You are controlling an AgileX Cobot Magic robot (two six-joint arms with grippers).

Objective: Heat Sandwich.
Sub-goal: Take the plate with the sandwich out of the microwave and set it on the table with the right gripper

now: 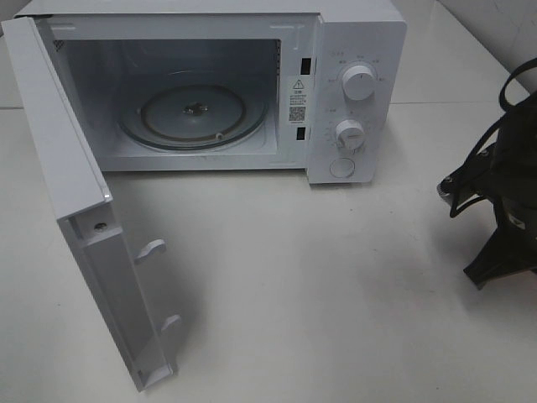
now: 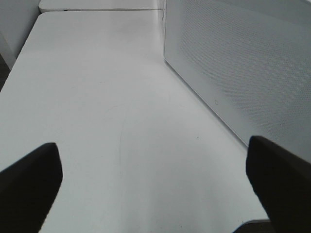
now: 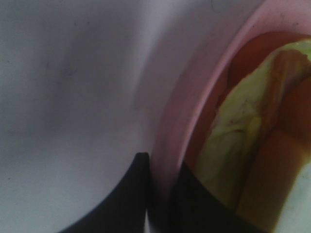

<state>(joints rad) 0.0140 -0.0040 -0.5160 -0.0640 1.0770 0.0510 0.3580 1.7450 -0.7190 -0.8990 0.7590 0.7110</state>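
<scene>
On plate rim point(image 3: 167, 145): R pincer point(image 3: 160, 182) clamped.

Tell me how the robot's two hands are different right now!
The left gripper has its fingers spread wide apart, with nothing between them, only bare table beside the microwave. The right gripper has its fingers pinched shut on the rim of the pink plate, which carries the sandwich. Both have dark fingers.
</scene>
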